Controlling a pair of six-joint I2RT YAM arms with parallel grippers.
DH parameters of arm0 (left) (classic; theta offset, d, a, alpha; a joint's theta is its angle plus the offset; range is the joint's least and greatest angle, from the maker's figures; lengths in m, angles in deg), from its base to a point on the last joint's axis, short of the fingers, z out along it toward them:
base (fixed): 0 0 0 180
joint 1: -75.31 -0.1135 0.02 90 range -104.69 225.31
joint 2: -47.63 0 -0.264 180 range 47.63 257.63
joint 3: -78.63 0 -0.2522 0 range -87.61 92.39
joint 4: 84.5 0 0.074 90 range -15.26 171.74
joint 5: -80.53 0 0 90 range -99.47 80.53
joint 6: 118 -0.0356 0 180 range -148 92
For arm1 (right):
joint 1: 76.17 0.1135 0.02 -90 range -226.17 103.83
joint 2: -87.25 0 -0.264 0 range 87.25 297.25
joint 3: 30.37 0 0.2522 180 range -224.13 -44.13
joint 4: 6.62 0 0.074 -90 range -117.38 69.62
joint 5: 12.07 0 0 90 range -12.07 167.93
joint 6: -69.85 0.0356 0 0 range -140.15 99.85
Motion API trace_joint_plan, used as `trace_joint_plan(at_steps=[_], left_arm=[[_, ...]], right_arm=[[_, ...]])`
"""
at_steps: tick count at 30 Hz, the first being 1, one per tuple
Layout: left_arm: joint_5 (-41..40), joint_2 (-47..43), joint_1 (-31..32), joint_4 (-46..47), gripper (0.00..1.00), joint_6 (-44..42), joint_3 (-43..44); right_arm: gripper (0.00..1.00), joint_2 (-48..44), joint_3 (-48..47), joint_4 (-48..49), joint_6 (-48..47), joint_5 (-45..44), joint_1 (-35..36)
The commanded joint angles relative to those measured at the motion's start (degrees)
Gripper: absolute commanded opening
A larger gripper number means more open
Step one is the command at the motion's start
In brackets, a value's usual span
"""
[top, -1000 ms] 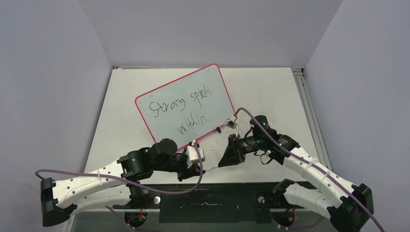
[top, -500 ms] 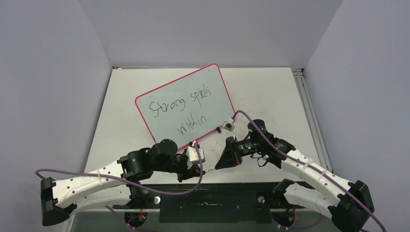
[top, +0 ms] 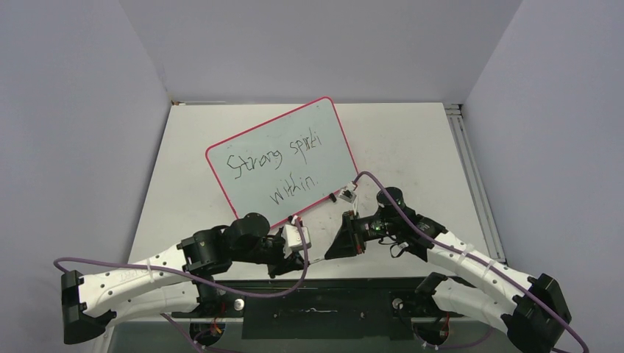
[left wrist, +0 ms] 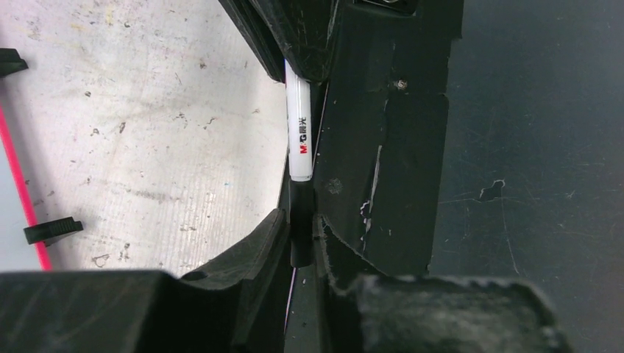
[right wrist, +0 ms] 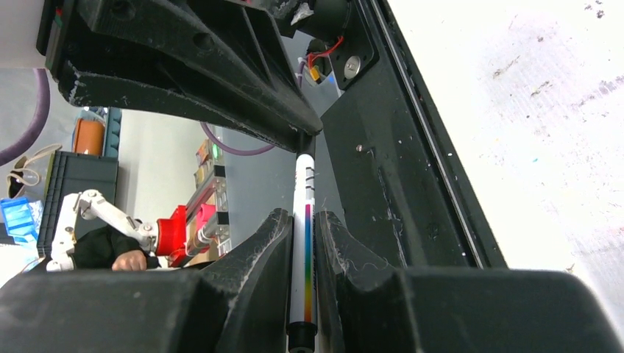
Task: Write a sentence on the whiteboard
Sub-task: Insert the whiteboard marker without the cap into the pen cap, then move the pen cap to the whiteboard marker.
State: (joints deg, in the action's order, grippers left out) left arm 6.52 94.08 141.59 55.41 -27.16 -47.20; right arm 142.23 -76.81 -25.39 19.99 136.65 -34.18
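Whiteboard (top: 309,132) lies tilted mid-table (top: 412,147), just past both grippers. We have left gripper (left wrist: 298,220) and right gripper (right wrist: 302,220) each clamped nearly closed on one marker (left wrist: 299,132), nose to nose at the near edge. Sentence (top: 254,162) "Strong spirit within." is on it, in two lines.

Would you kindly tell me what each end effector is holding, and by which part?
Both hold one marker: the left end effector grips its black end, the right end effector its white barrel.

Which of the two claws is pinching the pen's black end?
The left gripper: it clamps the black end of the thin white marker pen; the right gripper holds its white, rainbow-striped barrel.
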Motion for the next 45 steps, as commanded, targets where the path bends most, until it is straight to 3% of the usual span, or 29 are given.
trace_joint_plan(at_steps=[1,4,11,14,18,28,36,45], left_arm=[[-1.49,-1.83,-0.01,4.39,0.22,-0.57,1.39],[-1.73,-2.87,-0.31,4.81,0.38,0.17,1.41],[-2.82,-4.58,-1.08,5.9,0.66,4.01,2.97],[-7.0,-4.77,-2.06,7.27,0.77,10.85,4.46],[-12.04,-5.38,-4.7,9.14,0.85,21.63,6.45],[-6.84,-9.46,-14.33,14.08,0.89,38.0,6.61],[-2.0,-12.37,-15.43,19.06,0.9,45.46,2.59],[0.33,-13.85,-15.74,25.43,0.83,48.67,-1.08]], right_arm=[[0.05,-2.42,1.28,6.42,1.38,-1.1,0.82],[0.05,-3.34,2.86,8.46,2.67,-1.62,0.82],[0.05,-5.87,5.48,13.54,5.82,-4.4,0.75],[0.05,-7.83,5.79,16.0,7.33,-7.94,0.66],[0.05,-11.34,7.2,24.95,12.45,-12.32,0.63],[0.05,-15.71,4.09,30.03,13.23,-18.83,0.77],[0.05,-15.38,4.66,37.09,15.47,-20.93,0.87],[0.05,-12.89,5.0,42.04,19.25,-18.15,1.29]])
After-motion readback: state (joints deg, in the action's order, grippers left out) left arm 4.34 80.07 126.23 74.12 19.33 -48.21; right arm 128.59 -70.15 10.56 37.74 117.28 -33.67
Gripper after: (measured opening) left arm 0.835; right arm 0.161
